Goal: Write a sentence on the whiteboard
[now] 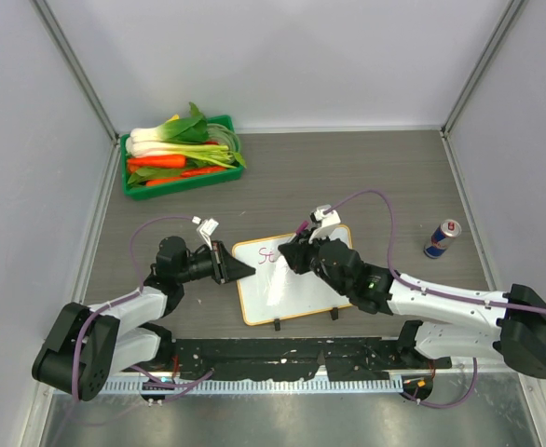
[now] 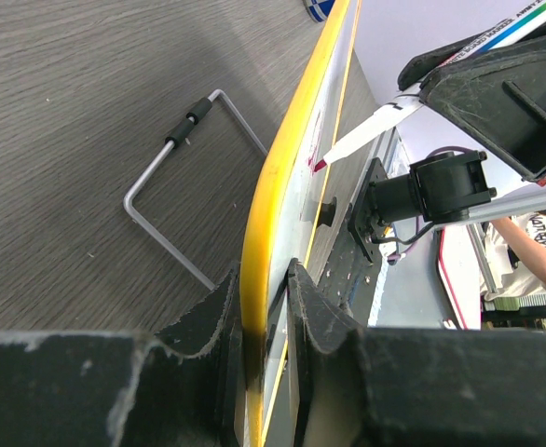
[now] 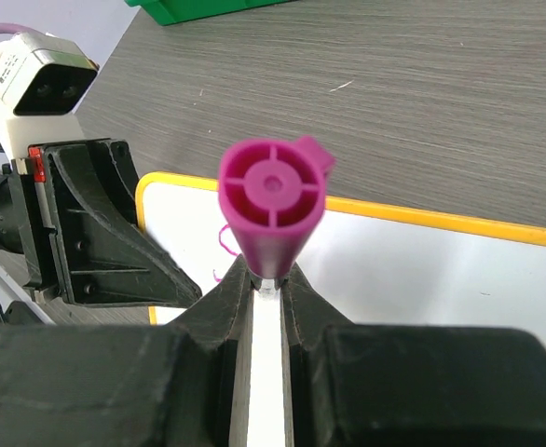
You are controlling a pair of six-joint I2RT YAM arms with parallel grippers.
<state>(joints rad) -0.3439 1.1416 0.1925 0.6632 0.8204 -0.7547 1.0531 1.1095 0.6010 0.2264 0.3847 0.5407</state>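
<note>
Pinched in the left gripper [image 2: 262,279] is the yellow-framed white whiteboard [image 1: 282,296]; a magenta-capped marker [image 3: 271,191] is clamped by the right gripper [image 3: 268,279].

Most of the sentence [image 1: 267,254], out of sight behind the right pincer [image 1: 288,254].

Ctr of grey wood-grain counter [image 1: 366,177], toward near edge: small yellow-framed whiteboard [image 1: 296,289]. Its L edge sits between jaws of left pincer [image 1: 226,264]. right pincer [image 1: 290,253] over board's far part, magenta-capped marker [image 3: 271,200] clamped between jaws. pink marker strokes [image 1: 268,254] on board, far-L area, just L of right pincer. green plastic tray of vegetables [image 1: 184,183]: far L. blue-silver drinks can [image 1: 443,239]: upright, R of board, well apart.
</note>
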